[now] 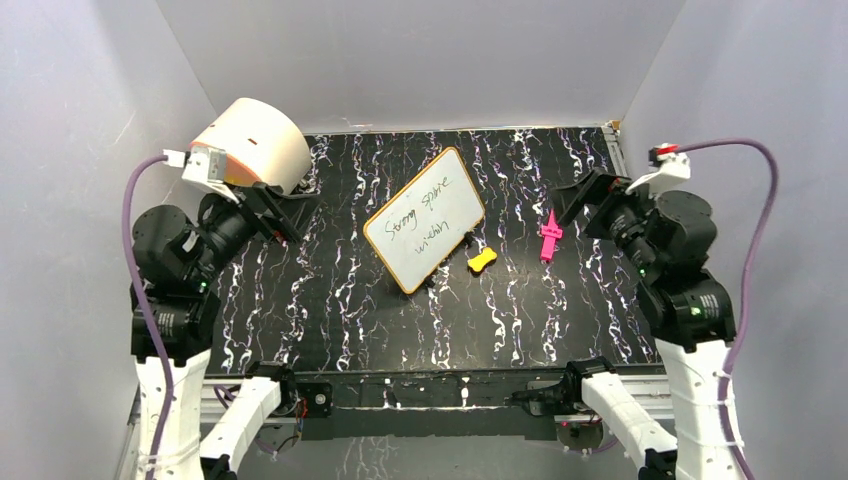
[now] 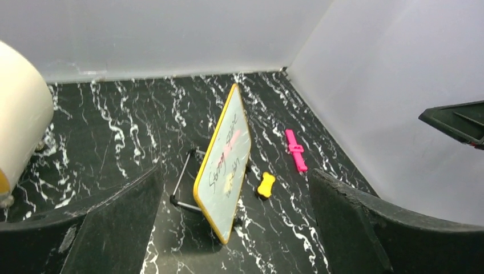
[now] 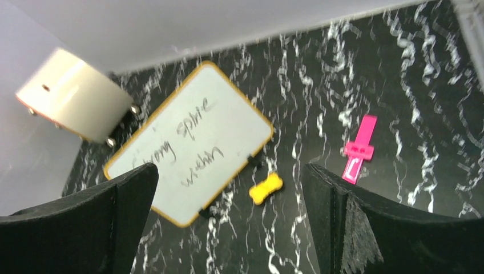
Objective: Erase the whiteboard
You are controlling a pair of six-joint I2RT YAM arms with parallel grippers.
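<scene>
Nearest me are my two arms, one on each side of the desk [image 1: 350, 320]. The left pincer [image 2: 235, 173] is spread wide with nothing between its fingers, and the right pincer [image 3: 229, 168] is spread just as wide, also bare. Both hang above the desk, well apart from the things on it.

Farther out I count one small yellow bone-shaped piece [image 1: 482, 260] lying flat, just beside the near-right edge of the whiteboard [image 1: 425, 220]. There is one pink clip-like tool [image 1: 549, 237] to the right of that, nearer my right arm.

I count one whiteboard, and it stands about mid-desk between the arms, propped on a thin dark wire stand [image 2: 184, 181]. It leans back with its written face turned up and toward the right arm's side. From above, its long axis runs diagonally from near-left to far-right. It carries two lines of dark handwriting along that axis.

Farthest out, in the back-left corner, is one cream cylinder [image 1: 255, 145].
</scene>
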